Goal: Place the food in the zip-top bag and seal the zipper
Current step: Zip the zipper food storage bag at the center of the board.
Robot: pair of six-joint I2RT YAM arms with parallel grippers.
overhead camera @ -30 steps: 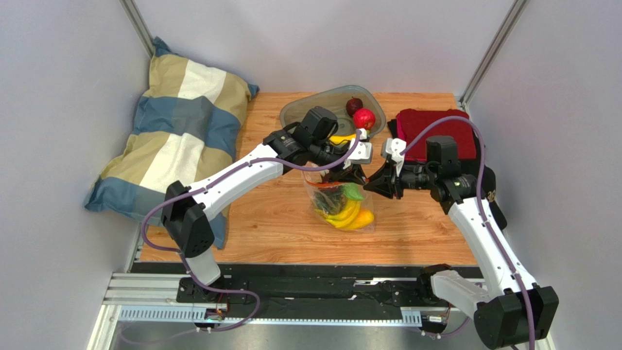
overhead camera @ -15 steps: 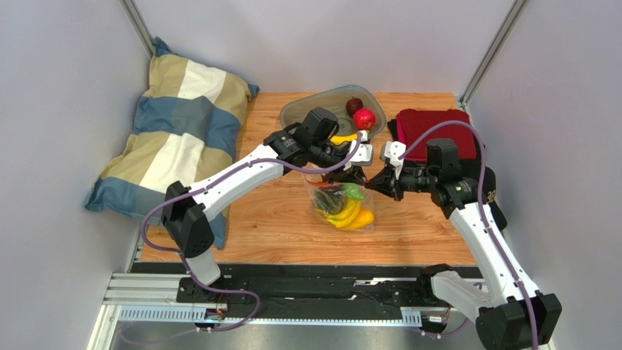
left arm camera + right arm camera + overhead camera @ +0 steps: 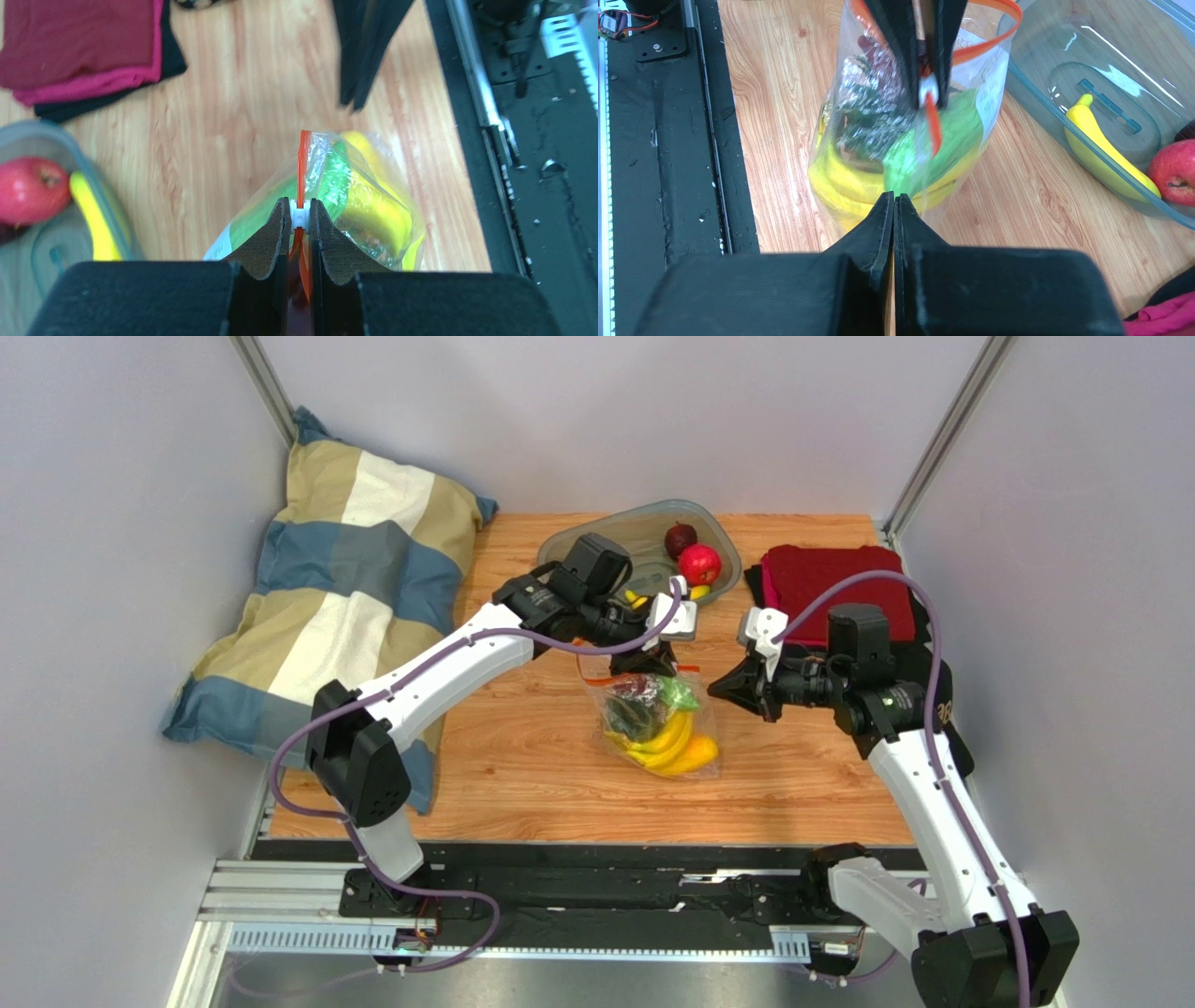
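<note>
Left gripper (image 3: 300, 207) pinches the white slider (image 3: 300, 218); zip-top bag (image 3: 654, 717) sits mid-table, bananas (image 3: 662, 746) inside. Twelve o'clock, tray (image 3: 638, 524) holds a banana (image 3: 1099, 150) and apple (image 3: 699, 564); sealing now strands them. Right gripper (image 3: 894, 204) at the bag's three o'clock, closed, empty: unbraced, the zipper (image 3: 304, 161) may drag, not close.

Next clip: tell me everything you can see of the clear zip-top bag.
The clear crinkly plastic zip-top bag stands on the wooden table, bulging with yellow bananas, a green piece and something dark. Its orange-red zipper is uppermost; the left gripper pinches the white slider between its fingers. Beyond the slider the strip loops open in the right wrist view. The shut right gripper is clear of it.
</note>
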